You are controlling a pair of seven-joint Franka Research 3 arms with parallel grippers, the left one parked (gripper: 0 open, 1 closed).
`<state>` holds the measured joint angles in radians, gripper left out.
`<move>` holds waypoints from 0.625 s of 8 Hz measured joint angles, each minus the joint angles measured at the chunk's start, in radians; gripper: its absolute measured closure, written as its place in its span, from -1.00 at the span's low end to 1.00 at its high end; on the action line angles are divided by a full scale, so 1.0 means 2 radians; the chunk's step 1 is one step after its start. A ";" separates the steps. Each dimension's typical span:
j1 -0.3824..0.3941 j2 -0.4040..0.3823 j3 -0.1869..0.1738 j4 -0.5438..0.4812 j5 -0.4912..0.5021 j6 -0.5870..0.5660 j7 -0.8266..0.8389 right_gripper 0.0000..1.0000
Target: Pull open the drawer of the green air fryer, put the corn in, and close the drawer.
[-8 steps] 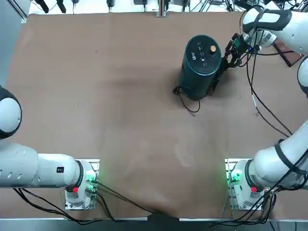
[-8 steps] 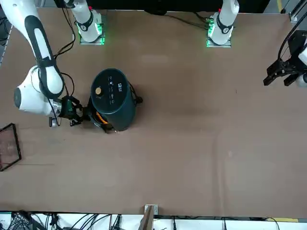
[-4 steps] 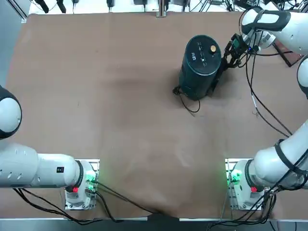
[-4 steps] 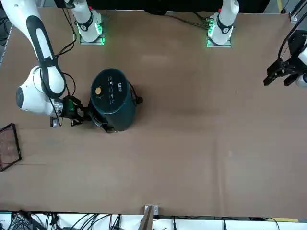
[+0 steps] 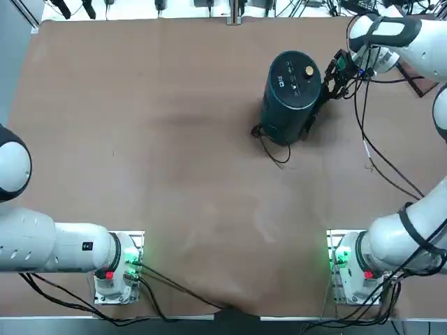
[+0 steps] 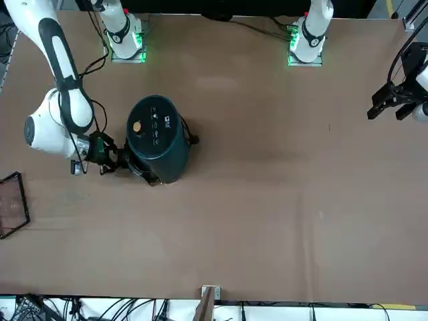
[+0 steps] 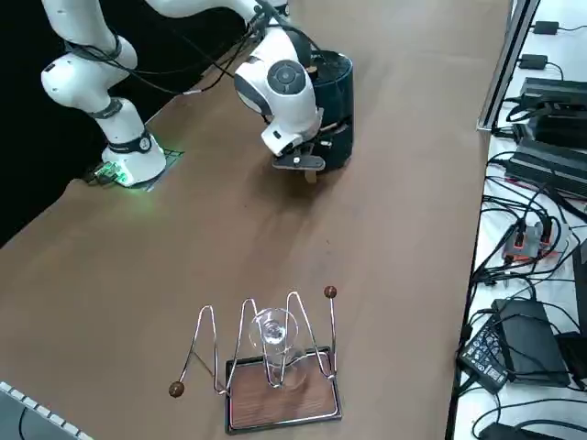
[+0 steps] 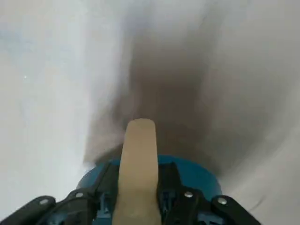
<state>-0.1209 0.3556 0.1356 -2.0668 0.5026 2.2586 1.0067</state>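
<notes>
The green air fryer (image 5: 292, 94) (image 6: 157, 137) (image 7: 335, 101) stands upright at the table's far right. Its dark drawer (image 6: 142, 174) sits pushed in against the body. My right gripper (image 5: 330, 75) (image 6: 114, 160) (image 7: 303, 163) is pressed up to the fryer's right side, shut on the drawer's tan handle (image 8: 137, 168) (image 7: 309, 175). In the wrist view the handle stands between the fingers, with the pale table top and a shadow blurred behind it. The corn is hidden.
The fryer's black cord (image 5: 272, 148) trails on the table toward the robot. A wire rack holding a glass on a wooden base (image 7: 275, 367) (image 6: 12, 204) stands beyond the right arm near the table's right edge.
The right gripper has moved in toward the fryer with the handle, sliding the drawer in. The orange corn that showed in the drawer gap a second ago is now out of sight.
</notes>
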 joint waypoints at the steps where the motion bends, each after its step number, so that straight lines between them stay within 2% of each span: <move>1: 0.002 -0.003 0.000 -0.002 0.000 0.002 0.001 0.10; 5: 0.007 -0.005 0.000 -0.007 0.002 0.008 0.001 0.10</move>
<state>-0.1073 0.3464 0.1360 -2.0811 0.5060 2.2750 1.0079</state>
